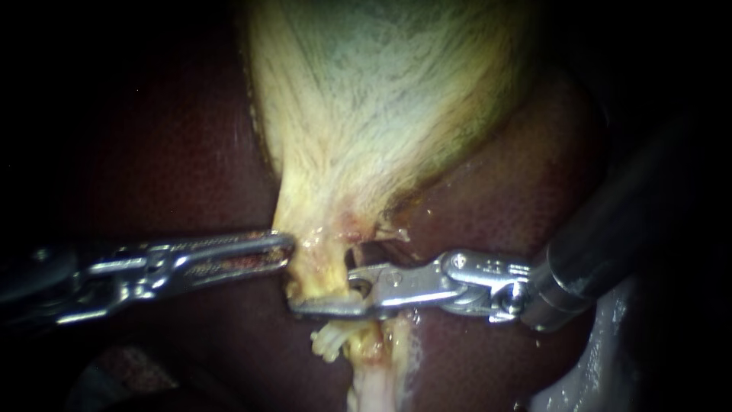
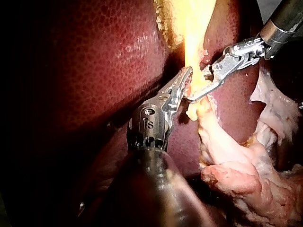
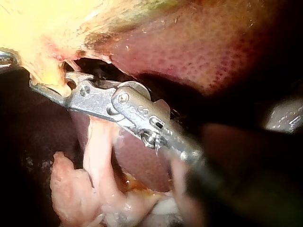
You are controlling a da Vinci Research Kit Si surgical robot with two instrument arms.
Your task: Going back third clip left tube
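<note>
Gallbladder hangs pale yellow over the dark liver and narrows at its near end into a tube. Our left instrument comes in level, jaws clenched together, tips touching the tube's left side. Our right instrument reaches across from the right, jaws released with a gap showing; the tube sits between them, the lower jaw lying flat under it. We can't make out a clip. Frayed pale tissue hangs just nearer than those jaws.
</note>
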